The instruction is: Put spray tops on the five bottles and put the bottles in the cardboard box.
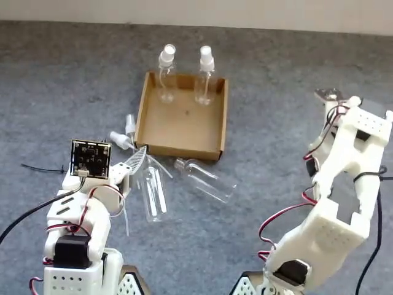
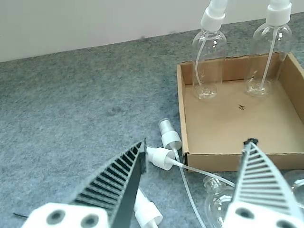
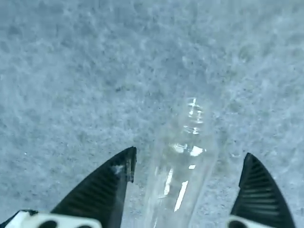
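The cardboard box point(image 1: 159, 132) lies mid-table with two capped bottles point(image 1: 165, 75) point(image 1: 205, 74) standing at its far wall; the left wrist view has them too point(image 2: 209, 61) point(image 2: 267, 52). Two uncapped clear bottles point(image 1: 153, 192) point(image 1: 206, 179) lie on the carpet in front of the box. Loose spray tops point(image 2: 161, 158) point(image 2: 170, 137) point(image 2: 148, 210) lie by the box's near-left corner. My left gripper point(image 2: 192, 164) hangs open over them and a bottle neck point(image 2: 216, 190). My right gripper point(image 3: 187, 156) is open, astride a third clear bottle point(image 3: 183, 166) lying on the carpet.
Grey carpet point(image 1: 73, 80) covers the table, with free room to the left and right of the box. A black cable tie point(image 1: 43, 168) lies at the left. The right arm point(image 1: 344, 184) stands over the right side.
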Motion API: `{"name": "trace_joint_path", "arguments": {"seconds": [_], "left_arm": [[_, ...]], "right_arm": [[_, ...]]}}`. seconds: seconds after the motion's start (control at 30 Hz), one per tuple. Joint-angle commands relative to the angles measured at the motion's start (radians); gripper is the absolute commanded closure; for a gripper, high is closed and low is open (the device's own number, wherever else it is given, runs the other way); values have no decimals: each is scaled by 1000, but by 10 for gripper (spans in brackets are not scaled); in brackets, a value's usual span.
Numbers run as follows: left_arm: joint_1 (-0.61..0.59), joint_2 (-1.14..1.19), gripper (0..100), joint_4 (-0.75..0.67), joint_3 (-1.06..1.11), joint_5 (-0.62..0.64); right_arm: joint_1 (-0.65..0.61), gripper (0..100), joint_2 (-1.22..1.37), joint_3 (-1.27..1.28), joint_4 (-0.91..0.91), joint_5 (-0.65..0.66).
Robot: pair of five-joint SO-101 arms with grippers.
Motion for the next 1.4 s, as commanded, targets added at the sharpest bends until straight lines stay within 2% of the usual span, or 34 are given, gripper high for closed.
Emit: {"name": "trace_joint_path", "arguments": {"seconds": [0.0, 0.33, 0.6, 0.73, 0.93, 1.1, 1.27, 1.37], "left_arm": [[19, 5, 713, -21, -8, -2], [19, 7, 713, -21, -7, -2], [19, 7, 713, -21, -7, -2], [10, 7, 713, -21, -15, -5], [-150, 50, 713, -17, -93, -6], [-243, 374, 724, 8, -298, -60], [-257, 858, 835, 250, -671, -58], [-262, 1107, 840, 364, -834, -58]], "right_arm": [[33, 713, -12, 76, -81, 37], [33, 717, -12, 157, -179, 2], [24, 881, -10, 163, -205, 2], [27, 998, -10, 156, -200, 2], [24, 995, -54, 94, -108, 5], [-5, 995, -252, 96, -104, -2], [-124, 995, -493, 323, -194, -5], [-196, 995, -625, 495, -260, -6]]}}
